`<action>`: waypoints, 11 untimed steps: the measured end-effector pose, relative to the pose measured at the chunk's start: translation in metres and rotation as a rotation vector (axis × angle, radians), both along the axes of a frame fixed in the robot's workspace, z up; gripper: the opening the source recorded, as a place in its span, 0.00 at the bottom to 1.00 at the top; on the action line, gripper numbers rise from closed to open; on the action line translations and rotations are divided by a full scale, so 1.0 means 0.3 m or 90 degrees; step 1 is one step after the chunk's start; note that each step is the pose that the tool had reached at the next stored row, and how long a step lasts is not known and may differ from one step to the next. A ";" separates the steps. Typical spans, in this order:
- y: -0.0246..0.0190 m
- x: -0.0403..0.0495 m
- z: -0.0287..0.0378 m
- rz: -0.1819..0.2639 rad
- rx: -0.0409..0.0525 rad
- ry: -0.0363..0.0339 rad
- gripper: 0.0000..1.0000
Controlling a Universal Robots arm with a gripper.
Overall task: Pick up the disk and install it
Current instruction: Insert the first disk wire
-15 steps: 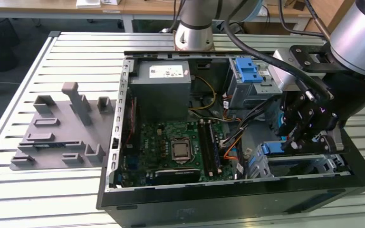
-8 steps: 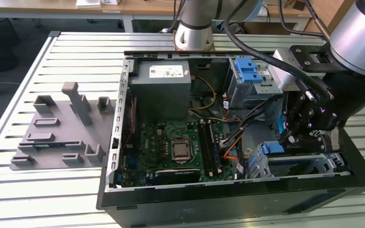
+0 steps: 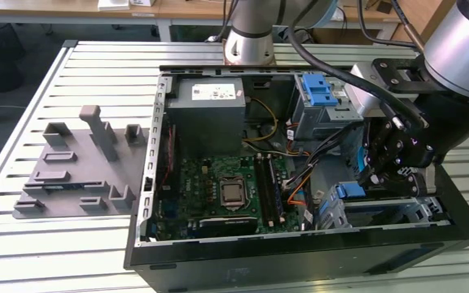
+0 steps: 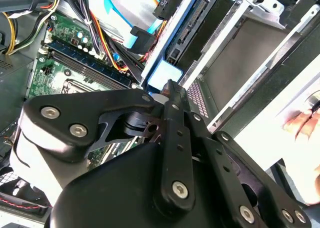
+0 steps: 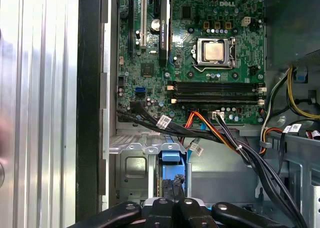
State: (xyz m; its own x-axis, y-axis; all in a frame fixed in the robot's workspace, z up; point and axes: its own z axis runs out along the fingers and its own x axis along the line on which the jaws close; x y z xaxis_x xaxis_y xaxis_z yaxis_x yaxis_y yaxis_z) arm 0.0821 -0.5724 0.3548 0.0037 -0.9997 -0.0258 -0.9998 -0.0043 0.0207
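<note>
On the slatted worktop (image 3: 71,244), toward the exterior view's left, one grey moulded fixture (image 3: 76,174) lies beside one open computer case (image 3: 300,256). Inside the case sit one green motherboard (image 3: 218,186), one grey power supply box (image 3: 210,113) and two metal drive cages, each with a blue latch. Toward the exterior view's right, the end effector (image 3: 378,183) reaches into the nearer cage (image 3: 381,210), its fingers (image 5: 172,190) drawn narrow on the disk (image 5: 170,168), which stands edge-up in that cage's slot.
</note>
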 end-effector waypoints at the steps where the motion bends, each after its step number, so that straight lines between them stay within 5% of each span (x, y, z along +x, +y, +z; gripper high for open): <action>1: 0.000 0.000 0.000 0.000 0.0000 0.0000 0.11; 11: 0.000 0.022 0.000 0.000 0.0000 0.0001 0.11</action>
State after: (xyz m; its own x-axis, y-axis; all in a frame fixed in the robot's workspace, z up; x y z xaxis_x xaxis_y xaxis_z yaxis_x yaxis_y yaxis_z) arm 0.0886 -0.5724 0.3546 0.0038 -0.9997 -0.0258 -0.9998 -0.0043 0.0209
